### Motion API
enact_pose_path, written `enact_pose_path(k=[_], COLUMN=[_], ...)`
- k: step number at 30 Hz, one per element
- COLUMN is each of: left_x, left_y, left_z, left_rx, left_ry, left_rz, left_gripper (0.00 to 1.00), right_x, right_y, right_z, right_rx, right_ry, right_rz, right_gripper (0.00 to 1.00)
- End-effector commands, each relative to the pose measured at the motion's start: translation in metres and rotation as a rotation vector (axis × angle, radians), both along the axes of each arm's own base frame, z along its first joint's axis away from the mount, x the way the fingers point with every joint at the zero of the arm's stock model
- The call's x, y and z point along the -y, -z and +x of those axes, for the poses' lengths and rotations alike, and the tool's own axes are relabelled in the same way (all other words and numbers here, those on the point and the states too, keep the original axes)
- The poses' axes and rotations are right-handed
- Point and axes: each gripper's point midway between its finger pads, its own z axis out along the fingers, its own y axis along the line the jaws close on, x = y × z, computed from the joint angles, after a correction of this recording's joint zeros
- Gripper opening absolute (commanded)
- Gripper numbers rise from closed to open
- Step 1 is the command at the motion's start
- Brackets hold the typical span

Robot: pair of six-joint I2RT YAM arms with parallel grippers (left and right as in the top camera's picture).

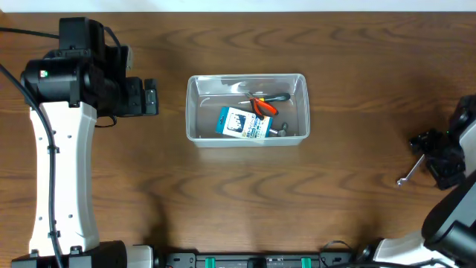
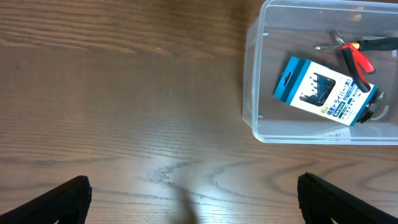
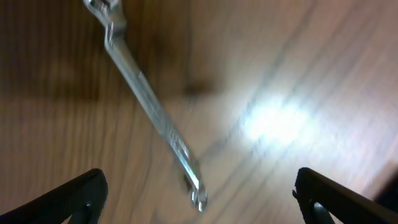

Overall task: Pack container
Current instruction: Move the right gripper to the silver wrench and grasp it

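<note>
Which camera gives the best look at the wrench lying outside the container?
The right wrist view: the wrench runs nearly top to bottom of the frame, both ends visible, though blurred. Overhead shows the wrench only as a tiny sliver at the far right. The left wrist view does not show it at all.

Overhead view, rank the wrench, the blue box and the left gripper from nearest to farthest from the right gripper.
1. Wrench, lying just beside the right gripper on the right side.
2. Blue box, inside the container in the middle.
3. Left gripper, far across on the left side.
</note>
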Motion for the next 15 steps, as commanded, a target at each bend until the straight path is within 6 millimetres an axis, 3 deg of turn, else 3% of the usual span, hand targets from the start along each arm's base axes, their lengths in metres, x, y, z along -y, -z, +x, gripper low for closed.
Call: enact_pose_path(k=[1, 12, 15], left_x=[0.001, 0.001, 0.001], left_y=[0.000, 0.001, 0.001], left_z=[-0.001, -0.003, -0.003], left_rx=[-0.002, -0.010, -0.010], left_ry=[0.013, 0.013, 0.013], left_rz=[0.000, 0.000, 0.000], left_gripper=[0.98, 0.98, 0.98], right_x=[0.002, -0.006, -0.007], right_y=[0.019, 0.059, 0.068], right_z=[0.002, 0.032, 0.032], right_rx=[-0.023, 0.060, 0.052], right_ry=[-0.122, -0.294, -0.294], right_rz=[0.040, 0.137, 0.153], right_gripper=[0.99, 0.99, 0.99])
